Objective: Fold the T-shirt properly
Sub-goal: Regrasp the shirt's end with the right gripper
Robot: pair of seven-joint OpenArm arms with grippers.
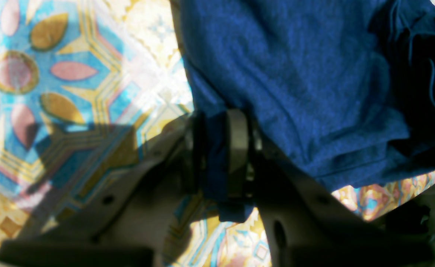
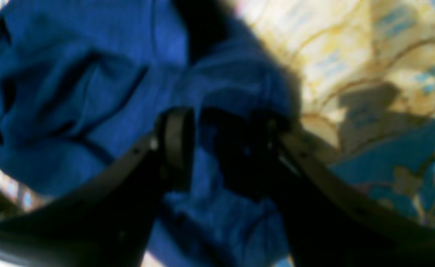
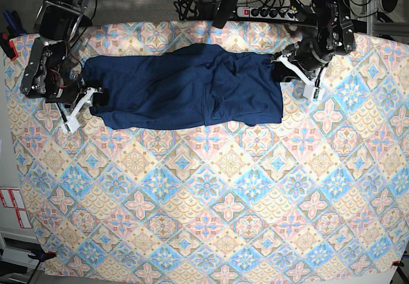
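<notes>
The T-shirt is a dark navy garment stretched sideways across the far part of the table. In the base view my left gripper is at its right end and my right gripper at its left end. Seen from the left wrist, the left gripper is shut on a fold of the T-shirt, with cloth hanging below the pads. From the right wrist, the right gripper is still part open, with the edge of the T-shirt between its fingers.
A patterned tablecloth covers the table. A power strip and cables lie beyond the far edge. Arm bases stand at the back left and the back right.
</notes>
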